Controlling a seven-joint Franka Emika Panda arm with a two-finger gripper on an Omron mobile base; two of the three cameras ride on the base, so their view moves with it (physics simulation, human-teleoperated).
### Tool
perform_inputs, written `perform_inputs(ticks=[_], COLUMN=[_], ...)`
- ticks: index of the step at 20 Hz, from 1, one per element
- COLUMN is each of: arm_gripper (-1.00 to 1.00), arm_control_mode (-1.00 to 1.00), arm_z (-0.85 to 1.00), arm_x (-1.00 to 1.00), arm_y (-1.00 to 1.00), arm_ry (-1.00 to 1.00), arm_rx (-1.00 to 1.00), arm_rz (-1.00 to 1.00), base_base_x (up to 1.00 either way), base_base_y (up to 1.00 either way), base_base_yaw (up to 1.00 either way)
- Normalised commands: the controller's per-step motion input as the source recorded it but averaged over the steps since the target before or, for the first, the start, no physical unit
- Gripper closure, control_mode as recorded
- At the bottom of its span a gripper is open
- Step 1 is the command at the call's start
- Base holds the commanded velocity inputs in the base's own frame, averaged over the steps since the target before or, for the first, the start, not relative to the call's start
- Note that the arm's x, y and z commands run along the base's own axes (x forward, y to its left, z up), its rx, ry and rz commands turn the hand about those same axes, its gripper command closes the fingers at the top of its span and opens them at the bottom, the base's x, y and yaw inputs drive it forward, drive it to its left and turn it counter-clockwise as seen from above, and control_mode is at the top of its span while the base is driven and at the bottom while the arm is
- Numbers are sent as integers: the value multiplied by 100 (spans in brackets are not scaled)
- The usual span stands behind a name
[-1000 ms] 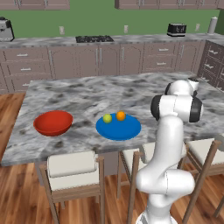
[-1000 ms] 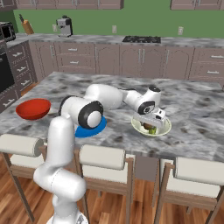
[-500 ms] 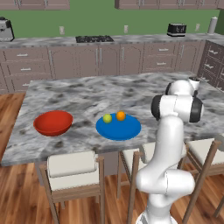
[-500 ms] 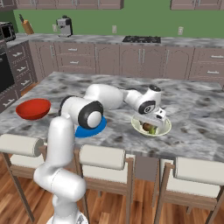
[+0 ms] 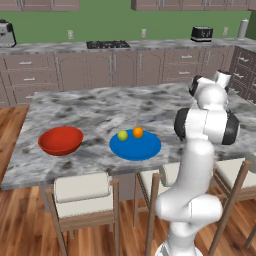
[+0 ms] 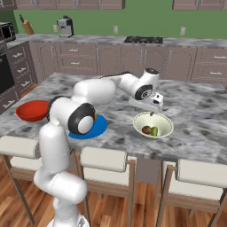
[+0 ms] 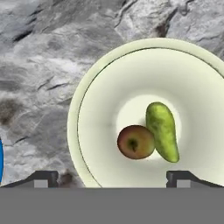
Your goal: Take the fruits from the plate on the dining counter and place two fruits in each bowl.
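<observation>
My gripper (image 6: 152, 112) hangs open just above the pale cream bowl (image 6: 165, 122) on the dining counter (image 6: 199, 111). In the hand view the gripper (image 7: 112, 178) has its fingertips (image 7: 43, 178) spread wide with nothing between them. Below them, in the bowl (image 7: 76, 127), a dark brown-red ball (image 7: 135, 142) lies against an elongated green fruit (image 7: 162, 131). The blue plate (image 5: 135, 146) carries a yellow-green ball (image 5: 122, 135) and an orange ball (image 5: 138, 132). To its left stands the red bowl (image 5: 61, 141), holding nothing. My arm covers part of the plate (image 6: 98, 128) in the right base view.
Stools (image 5: 82, 192) line the near edge of the counter (image 5: 100, 107). A wall counter with brown cabinets, a cooktop (image 5: 105, 44) and a toaster (image 5: 201, 33) runs along the back.
The jaws have opened wide and the hand has lifted a little out of the cream bowl, leaving the green fruit beside the brown-red ball.
</observation>
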Motion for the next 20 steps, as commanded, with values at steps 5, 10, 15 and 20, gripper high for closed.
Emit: perform_inputs(ticks=[5, 10, 15, 20], arm_gripper=[-100, -100, -100, -100], arm_control_mode=[-100, -100, -100, -100], arm_z=[60, 3, 1, -2], arm_x=[-16, 0, 0, 15], arm_y=[100, 100, 100, 100], arm_ry=[-17, -2, 0, 13], arm_rx=[-12, -4, -8, -8], arm_rz=[20, 27, 34, 23], base_base_x=[0, 0, 0, 0], base_base_y=[0, 0, 0, 0], base_base_yaw=[0, 0, 0, 0])
